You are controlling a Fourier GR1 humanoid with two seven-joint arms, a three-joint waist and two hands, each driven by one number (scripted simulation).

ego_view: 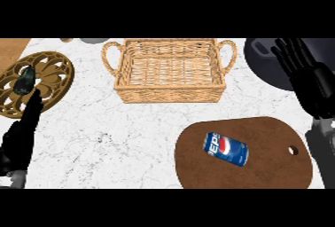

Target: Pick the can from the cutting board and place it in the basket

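A: One can (226,149), blue, Pepsi logo, lying on its side on the brown cutting board (262,173). The board sits at the counter's (111,146) near right corner, and the can is left of the board's middle. Nothing touches it.

B: Board details?

A: Rounded shape, small hole (293,150) near its right edge. The can is well apart from that hole.

B: Basket?

A: Wicker basket (169,94), two handles, at the far edge of the counter near the middle. It has nothing inside. It is well apart from the can, up and to the left of the board.

B: Right hand?

A: Right hand (302,62) at the right edge, above the board's far right side. Fingers straight and spread, pointing to the far edge, holding nothing. It shows over a dark round thing (268,66) at the far right corner; can't tell what that is.

B: Left hand?

A: Left hand (20,133) at the left edge, low. One straight finger points up toward a round golden trivet (49,71) with cutouts. Rest of its fingers are hard to read, so I cannot tell whether it is spread or closed.

B: Anything on the trivet?

A: Dark, oval item (26,80) on its left part. Can't identify it.
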